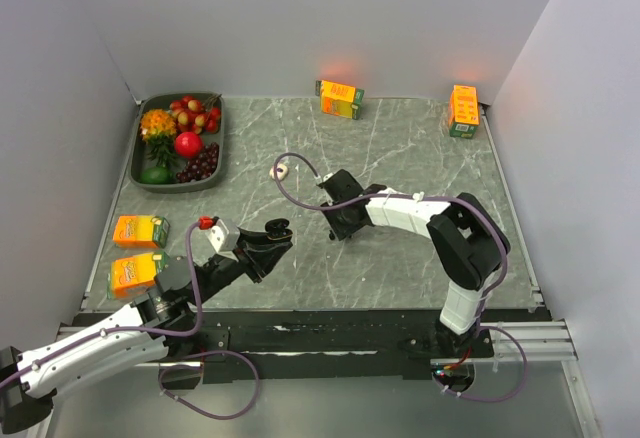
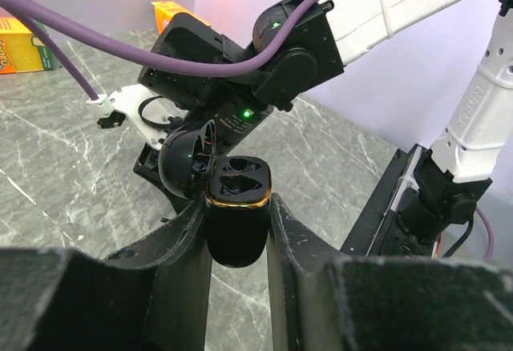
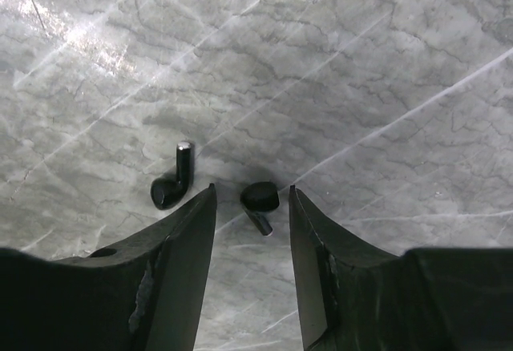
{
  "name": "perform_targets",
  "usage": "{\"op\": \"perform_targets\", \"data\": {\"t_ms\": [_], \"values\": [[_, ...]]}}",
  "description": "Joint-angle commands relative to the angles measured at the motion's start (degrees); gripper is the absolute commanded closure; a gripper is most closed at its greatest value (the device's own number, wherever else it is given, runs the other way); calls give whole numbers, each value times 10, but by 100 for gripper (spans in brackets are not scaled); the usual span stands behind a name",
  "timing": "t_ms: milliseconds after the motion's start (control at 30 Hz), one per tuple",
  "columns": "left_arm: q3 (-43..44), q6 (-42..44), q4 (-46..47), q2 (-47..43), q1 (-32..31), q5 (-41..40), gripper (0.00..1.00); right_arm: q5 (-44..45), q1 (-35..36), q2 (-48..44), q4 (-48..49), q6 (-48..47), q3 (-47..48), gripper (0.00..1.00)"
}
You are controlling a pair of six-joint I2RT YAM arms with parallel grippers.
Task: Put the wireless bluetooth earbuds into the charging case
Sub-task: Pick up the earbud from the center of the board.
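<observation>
Grey marble table [image 1: 400, 148], veined, spanning the scene. At near left, left gripper [image 2: 237, 207] clamped on charging case [image 2: 238, 221], lid swung open, sockets facing up. To its right, right gripper [image 3: 251, 188] low over the table, jaws parted, holding nothing; nearer arm to the pieces. Directly between those jaws, first earbud [image 3: 259, 199], black, apart from both, stem along the gap toward the wrist. Just outside one finger, second earbud [image 3: 171, 181], black, flat on the table.

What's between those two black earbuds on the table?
A finger of the right gripper stands between one earbud and the other earbud, in the right wrist view.
</observation>
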Motion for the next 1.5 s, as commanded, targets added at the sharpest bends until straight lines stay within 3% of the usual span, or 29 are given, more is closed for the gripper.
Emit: {"op": "perform_targets", "data": {"t_ms": [0, 200, 467, 767, 900, 1033, 1200, 1267, 1467], "values": [[25, -8, 12, 3, -4, -5, 99, 8, 3, 20, 11, -5, 22, 52], [25, -8, 12, 3, -4, -6, 99, 2, 1, 27, 13, -6, 22, 59], [26, -8, 9, 3, -3, -8, 99, -21, -6, 19, -3, 20, 37, 78], [29, -8, 16, 13, -3, -10, 99, -101, -50, -69, -4, 117, 37, 100], [28, -9, 24, 17, -3, -16, 99, -156, -83, -119, 21, 160, 12, 100], [24, -14, 42, 32, -3, -23, 99, -237, -112, -184, 97, 217, -51, 100], [13, -16, 92, 59, -4, -28, 99, -359, -121, -279, 278, 283, -129, 100], [7, -15, 111, 65, -3, -30, 99, -383, -120, -321, 371, 326, -151, 100], [0, -8, 179, 92, -3, -30, 99, -458, -122, -390, 511, 428, -178, 100]]}}
